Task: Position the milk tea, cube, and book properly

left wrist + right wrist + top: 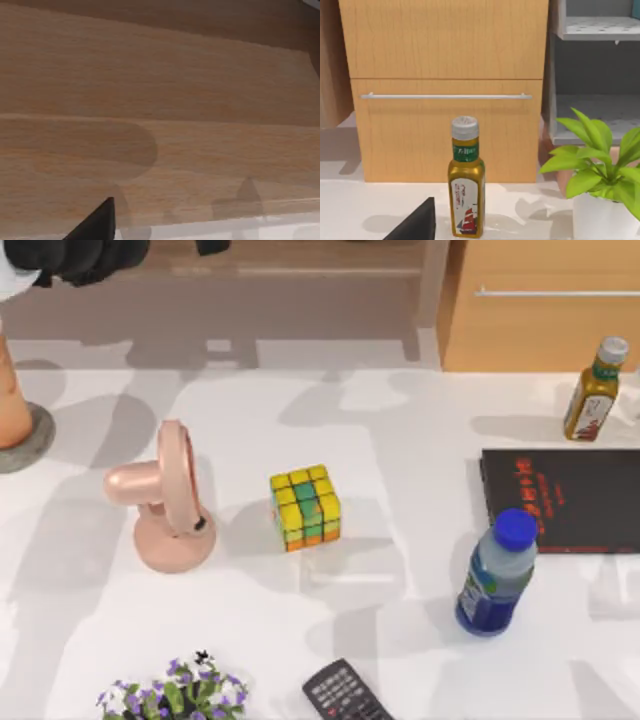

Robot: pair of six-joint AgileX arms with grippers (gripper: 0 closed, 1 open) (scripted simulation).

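Note:
The milk tea [10,390], a peach-orange tapered container cut off by the top view's left edge, stands on a grey round coaster [35,440]. The cube [305,507], mostly yellow with green and orange stickers, sits on the white table near the middle. The book is at the right. My left arm [70,260] is a dark shape at the back left, above and behind the milk tea. A black part of my left gripper [97,222] shows before a wooden panel. A black part of my right gripper [417,222] faces a cabinet.
A pink desk fan [165,500] stands left of the cube. At the right are a flat black book with red lettering [565,500], a blue-capped bottle [495,575] and an olive-yellow bottle [595,390] [466,177]. A remote [345,695] and flowers [175,700] lie at the front. A wooden cabinet [545,305] and a potted plant [600,165] stand behind.

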